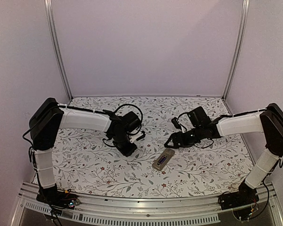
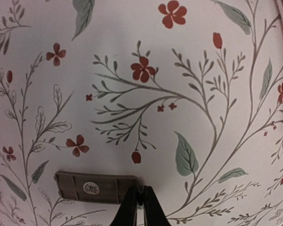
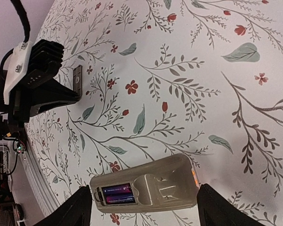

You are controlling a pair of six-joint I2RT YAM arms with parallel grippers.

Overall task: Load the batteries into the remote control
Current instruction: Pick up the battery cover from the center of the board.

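The remote control (image 3: 146, 188) lies back up on the floral table, its battery bay open. Two dark batteries (image 3: 115, 194) sit side by side in the bay at its left end. My right gripper (image 3: 145, 203) is open, one finger off each end of the remote, not touching it. From the top view the remote (image 1: 163, 160) lies just below the right gripper (image 1: 172, 141). My left gripper (image 2: 142, 194) is shut, its tips at the right end of the flat grey cover piece (image 2: 94, 187), which lies on the table. The left gripper (image 1: 129, 149) is left of the remote.
The patterned cloth (image 1: 94, 160) covers the whole table. Metal frame posts (image 1: 56, 47) and plain walls enclose the back and sides. The left gripper (image 3: 42, 80) and the cover piece (image 3: 77, 77) also show far off in the right wrist view.
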